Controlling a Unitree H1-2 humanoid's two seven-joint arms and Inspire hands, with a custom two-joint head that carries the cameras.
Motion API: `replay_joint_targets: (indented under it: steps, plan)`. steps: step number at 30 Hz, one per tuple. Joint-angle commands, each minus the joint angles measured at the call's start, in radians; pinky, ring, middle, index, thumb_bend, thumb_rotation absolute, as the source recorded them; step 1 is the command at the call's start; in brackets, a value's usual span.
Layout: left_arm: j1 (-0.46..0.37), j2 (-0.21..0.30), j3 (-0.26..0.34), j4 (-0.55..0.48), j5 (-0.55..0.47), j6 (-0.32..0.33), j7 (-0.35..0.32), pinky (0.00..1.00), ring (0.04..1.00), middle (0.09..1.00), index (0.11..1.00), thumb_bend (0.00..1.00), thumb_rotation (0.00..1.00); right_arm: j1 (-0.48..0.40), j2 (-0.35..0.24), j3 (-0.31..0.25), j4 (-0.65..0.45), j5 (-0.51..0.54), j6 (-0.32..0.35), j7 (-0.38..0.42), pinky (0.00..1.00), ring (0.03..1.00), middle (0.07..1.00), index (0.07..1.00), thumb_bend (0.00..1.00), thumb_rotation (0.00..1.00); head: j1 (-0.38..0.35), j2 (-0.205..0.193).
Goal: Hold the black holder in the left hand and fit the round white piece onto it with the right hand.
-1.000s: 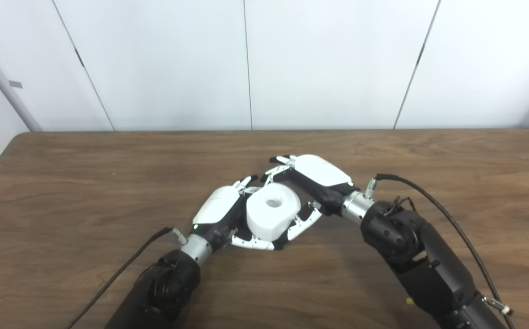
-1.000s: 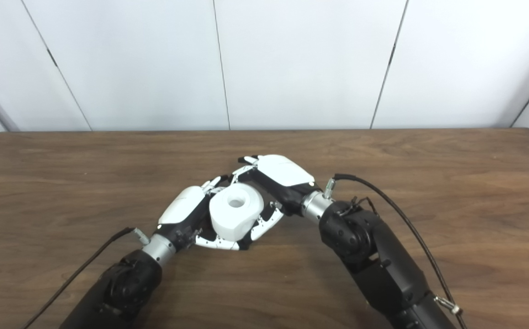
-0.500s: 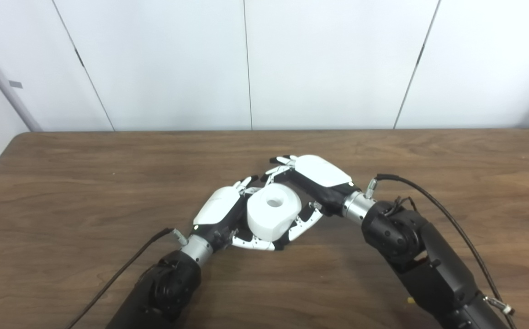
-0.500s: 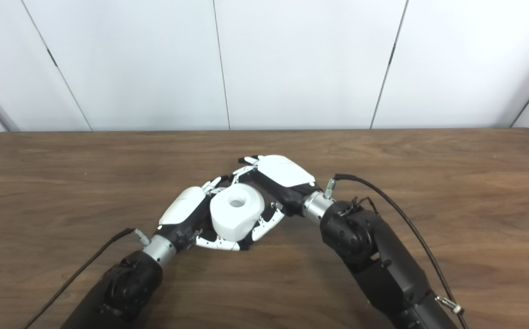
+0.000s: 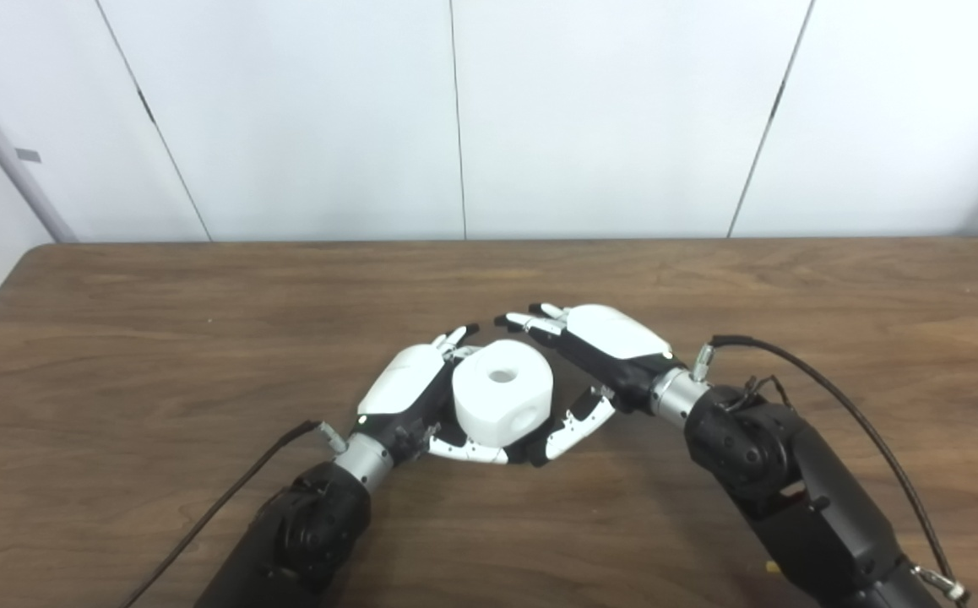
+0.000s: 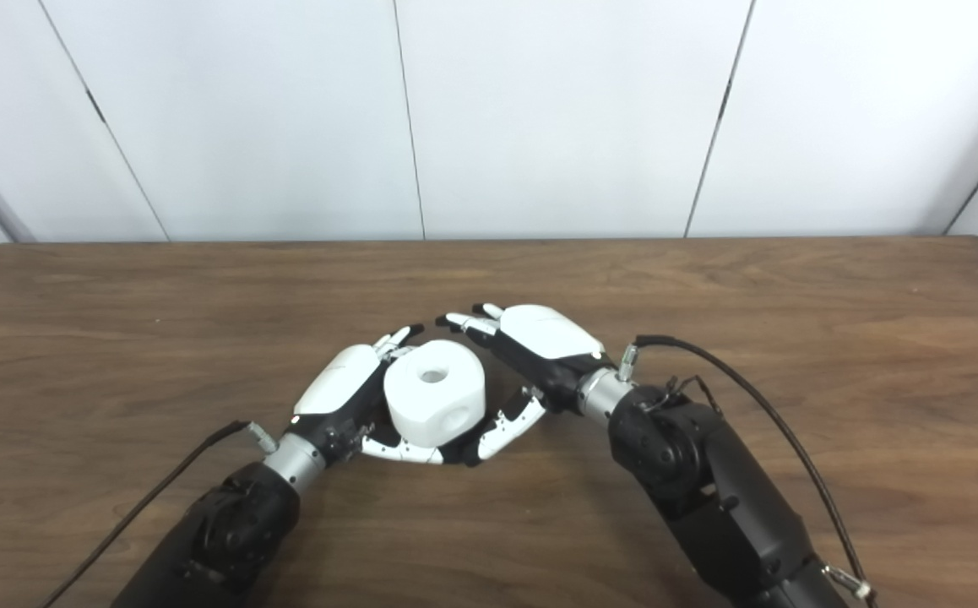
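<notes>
The round white piece (image 5: 502, 395) with a hole in its top sits in my left hand (image 5: 403, 387) at the middle of the table. The left hand's fingers curl around its far side and the thumb reaches under its front. Only a dark sliver of the black holder (image 6: 458, 457) shows under the white piece; the rest is hidden. My right hand (image 5: 614, 344) is open with fingers spread. It is just to the right of the white piece and apart from it.
The brown wooden table (image 5: 117, 338) runs to a white panelled wall behind. Black cables trail from both wrists, one on the left (image 5: 227, 498) and one on the right (image 5: 827, 397).
My right hand has let go of the white piece and drawn back to the right and towards me, fingers spread. The left hand and the white piece have stayed in place.
</notes>
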Motion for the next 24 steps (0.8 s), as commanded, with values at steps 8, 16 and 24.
replay_joint_targets:
  steps: [8,16,24]
  plan:
    - [-0.012,0.007,0.003,0.001,0.002,-0.014,-0.022,1.0,1.0,0.812,0.481,0.52,0.05,-0.031,-0.018,-0.053,-0.085,0.013,0.01,-0.008,1.0,1.0,0.914,0.854,0.93,0.33,-0.005,-0.01]
    - [-0.017,0.021,0.021,0.017,-0.009,-0.005,-0.04,1.0,0.991,0.824,0.481,0.52,0.05,0.018,-0.094,-0.101,-0.158,0.039,0.065,0.048,1.0,1.0,0.921,0.856,0.89,0.28,-0.009,-0.011]
    - [-0.031,0.064,0.026,-0.001,-0.03,0.041,-0.127,0.98,0.978,0.899,0.694,0.95,0.11,0.039,-0.186,-0.152,-0.24,0.112,0.184,0.171,1.0,1.0,0.984,0.928,0.92,0.14,-0.015,-0.014]
